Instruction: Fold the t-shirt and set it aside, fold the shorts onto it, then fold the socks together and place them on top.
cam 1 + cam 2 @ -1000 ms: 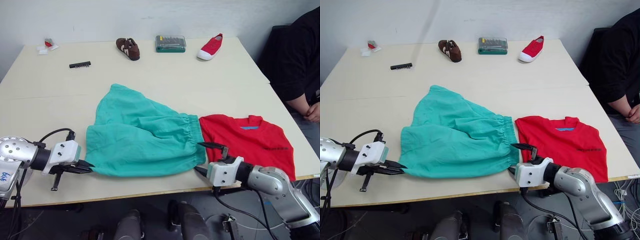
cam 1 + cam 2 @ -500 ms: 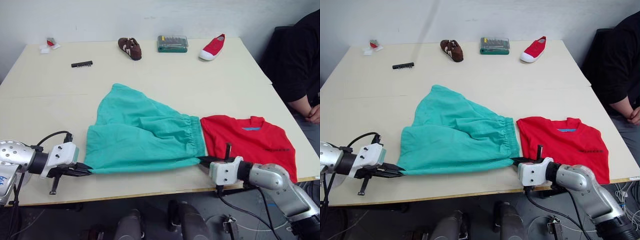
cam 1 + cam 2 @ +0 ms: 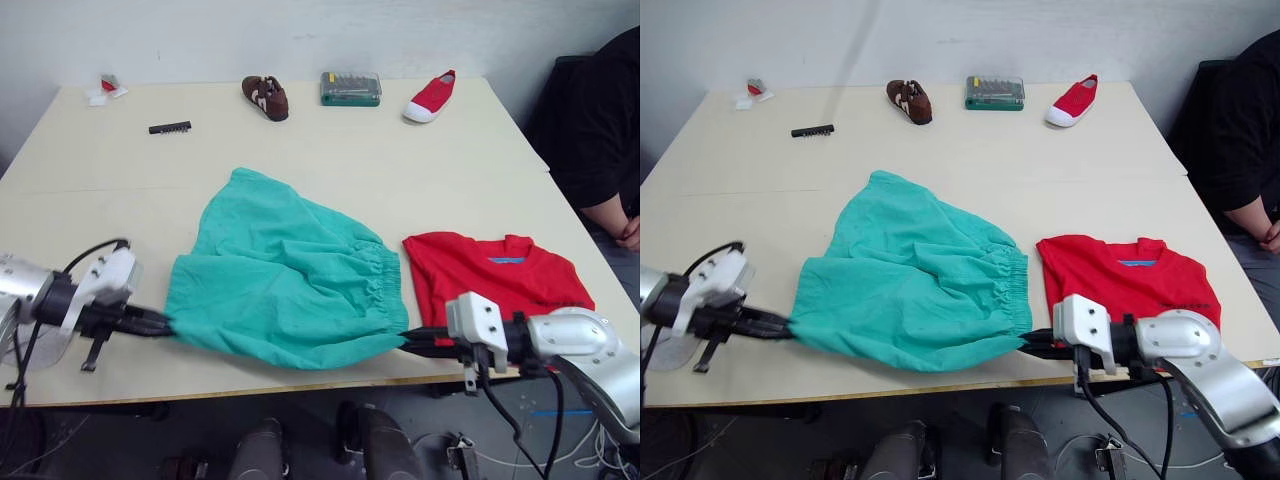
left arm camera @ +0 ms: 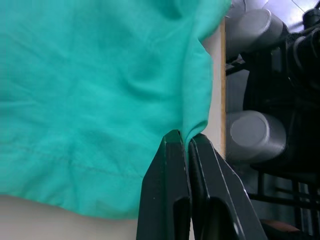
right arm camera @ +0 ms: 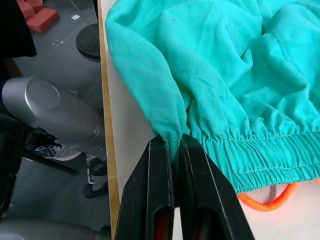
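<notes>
You see the shorts (image 3: pixel 285 290) spread across the centre of the worktop (image 3: pixel 330 150), with their near edge stretched between both hands along the lower part of the frame. The left hand (image 3: pixel 165 325), at lower left, is clenched on the shorts' left corner. The right hand (image 3: pixel 405 338), at lower right of centre, is clenched on the waistband corner. The cloth between the two hands sags in a shallow curve close to the worktop's front edge.

The t-shirt (image 3: pixel 500 280) lies flat at the right, just beside the waistband, collar towards the top of the frame.

Along the top of the frame you see a brown shoe (image 3: pixel 265 96), a green case (image 3: pixel 350 88) and a red shoe (image 3: pixel 430 97). A black strip (image 3: pixel 170 127) and a small packet (image 3: pixel 107 87) sit at upper left. A person's sleeve (image 3: pixel 600 120) and hand (image 3: pixel 630 232) occupy the right edge.

The left wrist view shows you what the head views do not: both fingers (image 4: pixel 167 200) pressed together with a fold of teal cloth pinched at their tips. The right wrist view likewise shows the fingers (image 5: pixel 157 200) closed on a fold beside the gathered waistband. It also shows an orange drawstring (image 5: pixel 270 200) looping out below the waistband, which you cannot see in the head views.
</notes>
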Action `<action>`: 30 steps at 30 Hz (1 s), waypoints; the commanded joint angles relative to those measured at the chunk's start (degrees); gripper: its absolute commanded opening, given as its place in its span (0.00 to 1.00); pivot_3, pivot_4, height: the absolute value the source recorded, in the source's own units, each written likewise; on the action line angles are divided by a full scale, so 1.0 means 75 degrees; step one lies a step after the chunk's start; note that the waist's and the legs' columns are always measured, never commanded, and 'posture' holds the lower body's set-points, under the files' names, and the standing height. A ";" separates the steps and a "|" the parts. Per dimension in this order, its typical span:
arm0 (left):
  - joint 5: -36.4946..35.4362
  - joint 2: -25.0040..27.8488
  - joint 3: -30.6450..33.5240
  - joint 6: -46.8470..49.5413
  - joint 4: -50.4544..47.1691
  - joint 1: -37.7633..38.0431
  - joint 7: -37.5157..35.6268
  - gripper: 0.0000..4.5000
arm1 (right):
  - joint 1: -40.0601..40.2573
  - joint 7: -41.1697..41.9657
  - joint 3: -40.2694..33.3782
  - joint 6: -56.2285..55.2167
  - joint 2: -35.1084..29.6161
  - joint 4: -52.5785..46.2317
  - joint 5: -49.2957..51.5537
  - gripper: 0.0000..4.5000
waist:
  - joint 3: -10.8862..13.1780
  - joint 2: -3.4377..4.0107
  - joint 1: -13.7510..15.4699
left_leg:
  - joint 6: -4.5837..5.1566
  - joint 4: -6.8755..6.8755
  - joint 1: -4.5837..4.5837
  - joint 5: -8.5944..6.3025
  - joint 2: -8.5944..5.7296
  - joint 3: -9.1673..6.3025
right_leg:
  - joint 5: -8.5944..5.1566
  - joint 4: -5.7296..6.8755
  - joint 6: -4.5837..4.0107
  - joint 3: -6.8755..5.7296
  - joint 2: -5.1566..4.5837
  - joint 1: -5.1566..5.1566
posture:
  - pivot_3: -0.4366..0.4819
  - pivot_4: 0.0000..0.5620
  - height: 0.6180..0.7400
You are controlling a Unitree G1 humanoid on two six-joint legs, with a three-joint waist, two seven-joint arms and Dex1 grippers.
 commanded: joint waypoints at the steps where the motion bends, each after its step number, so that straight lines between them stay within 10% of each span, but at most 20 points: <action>1: 0.0814 -0.0962 -0.0418 -0.0905 0.1668 -0.2050 0.0708 0.00 | -0.1329 -0.0599 0.0012 -0.0123 0.0422 0.1051 -0.0847 0.01 | 0.0001 -0.0002 0.0051 | -0.0004 0.0005 -0.0002 0.0012 -0.0007 0.0005 | 0.0006 0.0007 0.0000 0.0001 -0.0001 -0.0002 | 0.48 0.27 1.00; 5: 0.2370 -0.2203 0.0645 -0.4647 0.6601 -0.8651 0.7870 0.00 | -0.5871 -0.3609 -0.1069 -0.2100 0.0820 0.3736 -0.2815 0.01 | 0.0182 -0.0107 0.0073 | 0.0009 0.0077 -0.0103 0.0087 -0.0001 -0.0015 | 0.0136 -0.0029 -0.0041 -0.0028 -0.0008 -0.0038 | 0.48 0.27 1.00; 8: 0.2081 -0.1841 0.0842 -0.4718 0.7697 -1.0477 0.7128 0.00 | -0.6983 -0.3349 -0.1237 -0.3514 0.0301 0.3835 -0.3204 0.01 | 0.0169 -0.0108 0.0010 | -0.0018 0.0052 -0.0456 0.0234 -0.0020 0.0019 | 0.0305 -0.0070 -0.0050 -0.0023 -0.0021 -0.0375 | 0.48 0.27 1.00; 11: 0.1941 -0.1526 0.0794 -0.4430 0.7947 -1.0790 0.5399 0.00 | -0.6978 -0.2814 -0.1290 -0.3304 0.0180 0.3407 -0.2720 0.01 | 0.0038 0.0017 -0.0066 | 0.0000 -0.0105 -0.0195 0.0192 -0.0067 0.0144 | 0.0284 -0.0103 -0.0048 -0.0222 0.0001 -0.0245 | 0.48 0.27 1.00; 14: 0.1900 -0.1088 0.0644 -0.4226 0.7620 -0.9933 0.3734 0.00 | -0.6123 -0.2362 -0.1217 -0.2600 0.0353 0.2544 -0.1968 0.01 | -0.0030 0.0074 -0.0208 | 0.0001 -0.0179 0.0111 -0.0055 -0.0018 0.0186 | 0.0017 -0.0162 -0.0020 -0.0344 -0.0008 0.0046 | 0.48 0.27 1.00; 20: 0.1224 0.0016 0.1124 -0.2986 0.5698 -0.6194 0.1383 0.00 | -0.3545 -0.1835 -0.0727 -0.1905 0.0786 0.0959 -0.1392 0.01 | -0.0008 0.0057 -0.0429 | 0.0025 0.0079 -0.0020 -0.0095 0.0002 0.0134 | -0.0006 0.0039 -0.0021 -0.0305 -0.0048 -0.0060 | 0.48 0.27 1.00; 30: 0.0283 0.0316 0.3083 -0.0926 0.1332 0.0954 0.0755 0.00 | -0.0351 -0.0743 -0.0132 -0.1767 0.0686 -0.0139 -0.1206 0.01 | -0.0014 0.0041 -0.0250 | 0.0031 0.0116 0.0075 -0.0112 0.0008 0.0114 | 0.0011 0.0046 -0.0034 -0.0228 -0.0111 0.0009 | 0.48 0.27 1.00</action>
